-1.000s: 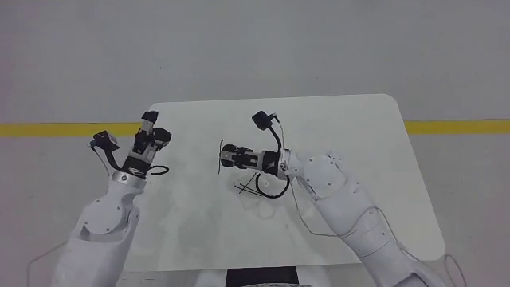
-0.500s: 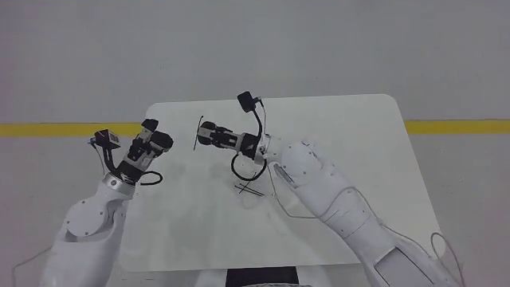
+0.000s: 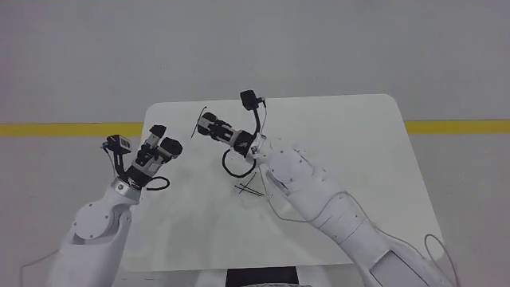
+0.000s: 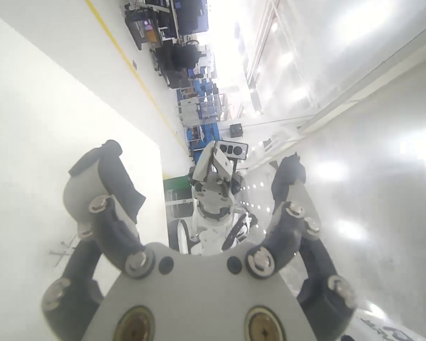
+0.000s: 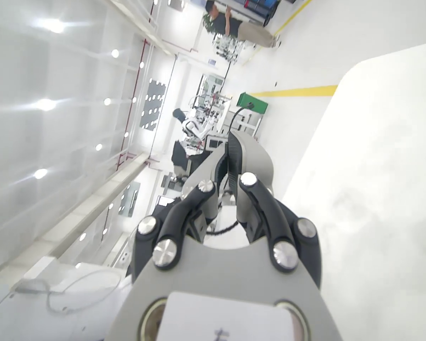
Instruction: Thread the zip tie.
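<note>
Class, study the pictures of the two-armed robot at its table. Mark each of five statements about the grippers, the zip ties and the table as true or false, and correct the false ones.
1. The right gripper is shut on a thin black zip tie. True.
2. The left gripper grips a zip tie too. False: its fingers are spread open with nothing between them.
3. Some loose zip ties lie on the table beside the right arm. True.
4. The two grippers touch each other. False: bare table shows between them in the top view.
5. The table is black. False: it is white.
</note>
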`<action>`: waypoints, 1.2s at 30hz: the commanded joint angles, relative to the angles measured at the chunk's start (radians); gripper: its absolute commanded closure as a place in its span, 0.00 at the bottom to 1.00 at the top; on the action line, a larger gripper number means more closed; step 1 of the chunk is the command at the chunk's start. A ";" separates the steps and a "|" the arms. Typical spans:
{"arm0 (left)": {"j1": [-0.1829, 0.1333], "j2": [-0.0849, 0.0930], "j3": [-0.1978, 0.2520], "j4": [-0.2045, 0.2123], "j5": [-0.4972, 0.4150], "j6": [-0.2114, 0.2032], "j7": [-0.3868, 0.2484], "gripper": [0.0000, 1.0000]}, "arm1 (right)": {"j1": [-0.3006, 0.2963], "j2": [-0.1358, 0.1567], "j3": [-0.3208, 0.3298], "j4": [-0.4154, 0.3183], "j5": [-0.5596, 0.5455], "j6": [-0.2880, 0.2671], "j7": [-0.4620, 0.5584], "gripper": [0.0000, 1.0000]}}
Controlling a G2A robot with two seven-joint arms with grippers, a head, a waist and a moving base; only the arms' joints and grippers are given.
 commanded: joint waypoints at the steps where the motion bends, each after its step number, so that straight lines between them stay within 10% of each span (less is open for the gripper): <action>1: -0.001 -0.002 0.005 -0.001 0.011 0.000 0.024 0.00 | 0.000 -0.012 -0.019 0.008 0.011 0.032 -0.049 1.00; 11: -0.003 -0.004 0.007 -0.005 0.016 0.000 0.036 0.00 | 0.001 -0.018 -0.028 0.012 0.014 0.040 -0.059 1.00; 36: -0.015 -0.010 0.070 0.013 0.018 0.002 0.055 0.00 | -0.008 -0.045 -0.088 0.004 -0.079 0.260 -0.100 1.00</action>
